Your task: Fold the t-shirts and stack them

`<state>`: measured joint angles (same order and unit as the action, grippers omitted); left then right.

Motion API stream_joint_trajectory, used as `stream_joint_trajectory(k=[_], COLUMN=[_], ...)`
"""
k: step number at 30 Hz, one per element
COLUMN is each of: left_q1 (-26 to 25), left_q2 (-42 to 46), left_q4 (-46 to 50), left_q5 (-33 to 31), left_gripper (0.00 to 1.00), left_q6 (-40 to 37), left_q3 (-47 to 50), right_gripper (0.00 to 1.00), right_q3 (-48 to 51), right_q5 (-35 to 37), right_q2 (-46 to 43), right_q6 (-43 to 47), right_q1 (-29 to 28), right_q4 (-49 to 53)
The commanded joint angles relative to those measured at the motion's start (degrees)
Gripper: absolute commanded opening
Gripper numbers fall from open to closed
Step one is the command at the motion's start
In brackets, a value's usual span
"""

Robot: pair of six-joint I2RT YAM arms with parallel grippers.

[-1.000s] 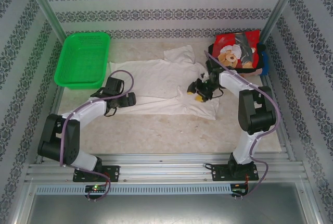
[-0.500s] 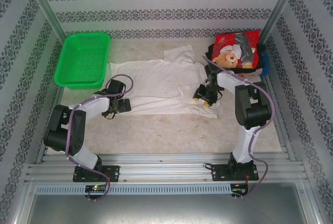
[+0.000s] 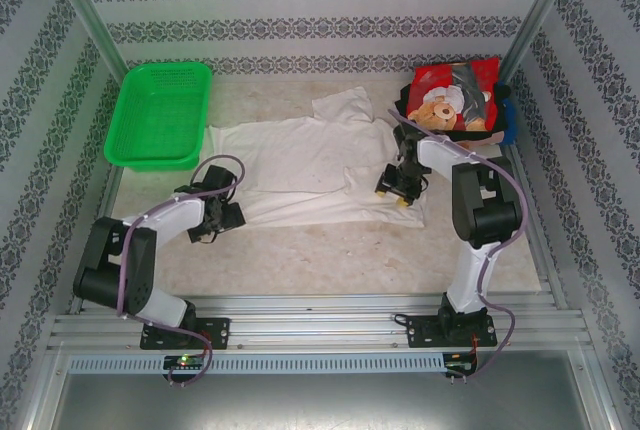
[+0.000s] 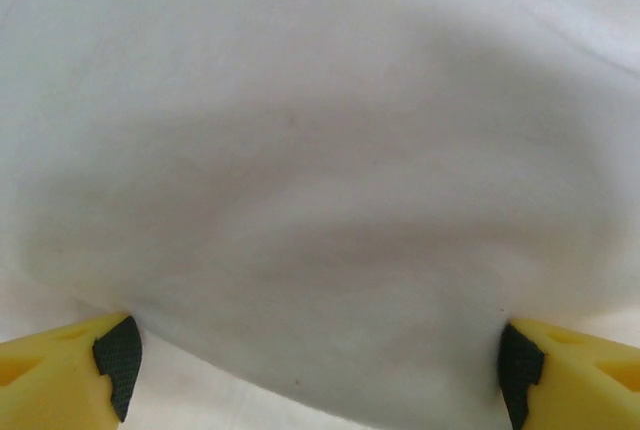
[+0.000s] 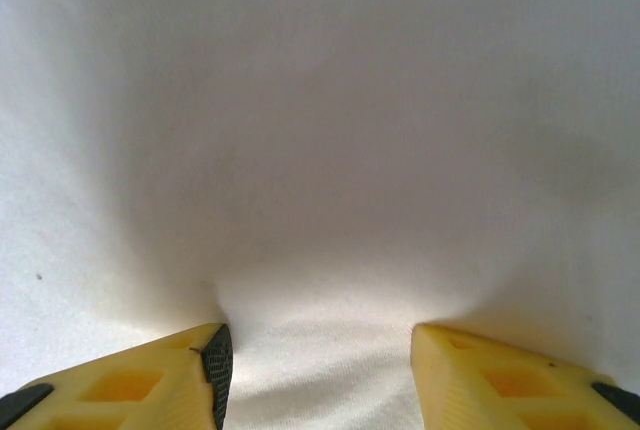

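Lying flat across the middle of the bench (image 3: 330, 250), the white t-shirt (image 3: 300, 165) is spread with one sleeve pointing to the back wall. The green basket (image 3: 160, 115) sits just beside its left end. At the back right corner is a pile of folded shirts, with the red teddy-bear shirt (image 3: 455, 95) on top and a blue edge (image 3: 509, 122) showing at its right.

The left arm (image 3: 165, 218) reaches to the shirt's near left edge. The left fingers (image 4: 55, 375) stand wide apart with white cloth spread between them.

The right arm (image 3: 470, 200) bends down over the near right corner. The right fingers (image 5: 150, 380) are parted about halfway, low over the cloth. The fabric seems to pucker at one fingertip, though the view is too close to be sure they touch it.
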<state>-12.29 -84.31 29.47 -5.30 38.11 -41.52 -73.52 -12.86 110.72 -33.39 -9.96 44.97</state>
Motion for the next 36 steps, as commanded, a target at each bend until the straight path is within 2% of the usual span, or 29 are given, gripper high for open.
stream_joint_trajectory(k=[1, 15, 24, 31, 36], left_q1=[0.3, -2.1, -4.1, -4.7, -4.7], left_q2=[2.4, 10.6, 18.0, 23.3, 24.5], left_q4=[6.4, 13.7, 18.7, 21.7, 25.0], left_q5=[-0.2, 3.2, 3.5, 3.2, -1.2], left_gripper=[0.9, 0.88, 0.89, 0.95, 1.0], left_q6=[3.4, 10.2, 13.7, 13.0, 9.0], left_q3=[3.1, 8.7, 11.3, 7.2, -3.5], right_gripper=[0.53, 0.54, 0.54, 0.54, 0.54], right_q3=[4.1, 16.4, 20.1, 21.2, 21.9], right_q5=[2.8, 5.0, 4.7, 4.8, 5.2], right_q2=[-2.6, -12.8, -15.3, -17.7, -19.1], right_q6=[0.7, -1.0, -2.2, -2.9, -3.1], right_q1=[-0.1, -2.0, -2.3, -3.0, -3.1], right_q4=[3.6, 8.7, 10.1, 11.7, 12.6])
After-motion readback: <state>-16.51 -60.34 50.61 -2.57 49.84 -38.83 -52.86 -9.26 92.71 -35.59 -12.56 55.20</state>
